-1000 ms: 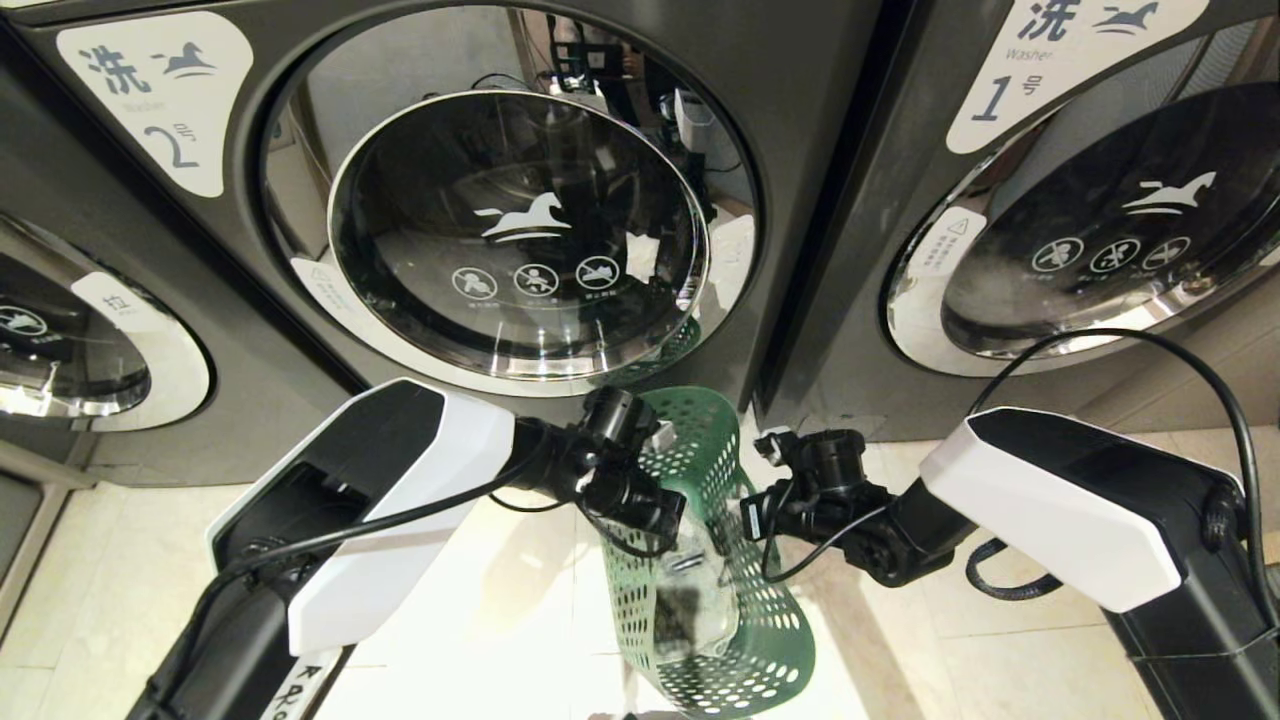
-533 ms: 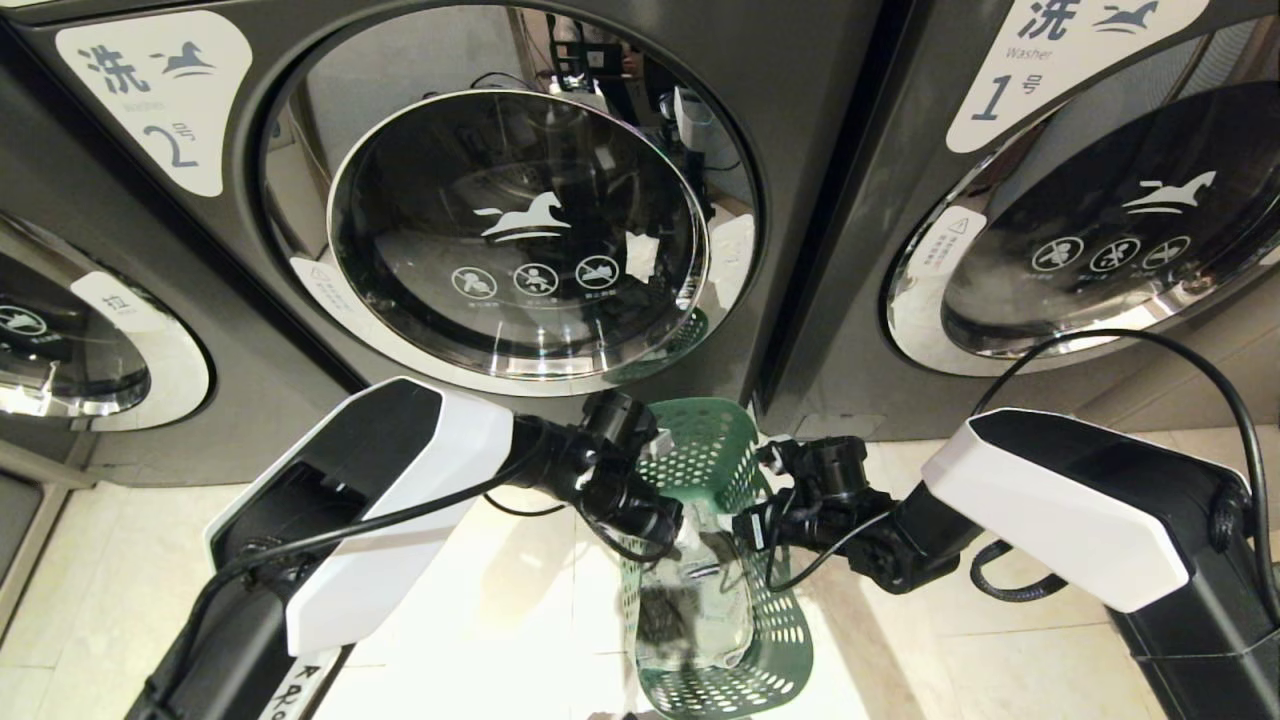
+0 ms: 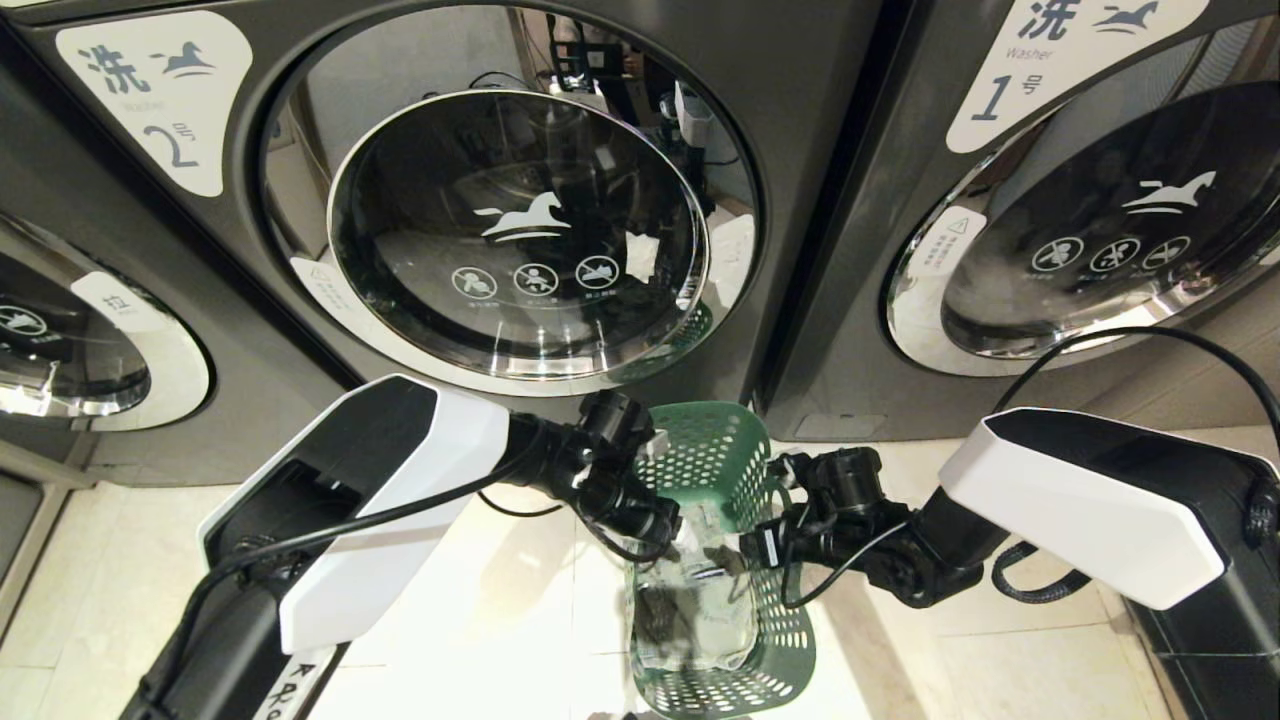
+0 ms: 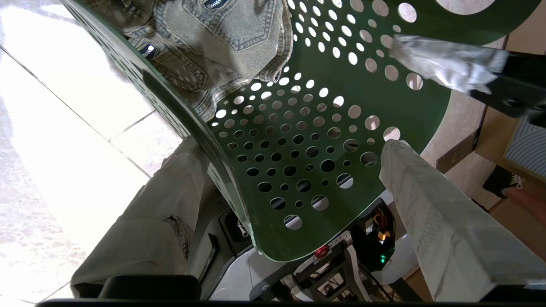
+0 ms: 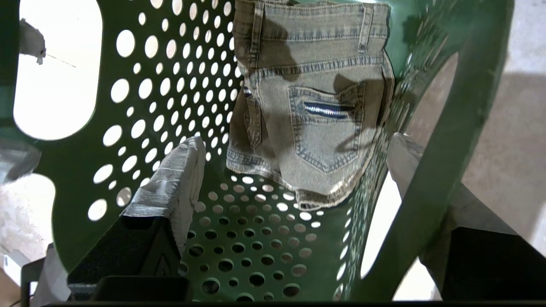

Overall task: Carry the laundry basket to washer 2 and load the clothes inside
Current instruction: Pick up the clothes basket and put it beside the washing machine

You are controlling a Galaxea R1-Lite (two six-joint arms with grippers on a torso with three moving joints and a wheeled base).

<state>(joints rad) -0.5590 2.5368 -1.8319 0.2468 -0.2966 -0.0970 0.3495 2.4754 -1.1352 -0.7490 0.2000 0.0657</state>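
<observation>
Since the earlier frame, laundry basket [image 3: 745, 560] has dropped from a raised tilt to sit lower on the pale tiled floor [image 3: 480, 620], still close in front of washer 2 [image 3: 520, 230]. Both pairs of fingers have spread wider.

Left gripper [image 4: 294, 187]: fingers apart, straddling the basket wall, one outside and one inside, not pinching it. Right gripper [image 5: 294, 170]: fingers likewise apart across the opposite rim by the cut-out handle.

Clothes [image 5: 315, 115]: folded pale denim, zip pocket up, lying on the basket floor.

Washer 2 door [image 3: 515, 235] is closed, blocking the drum. Washer 1 [image 3: 1090, 200] stands just to its right; a third washer [image 3: 70, 340] to its left. Black cable [image 3: 1150, 345] loops above the right arm.
</observation>
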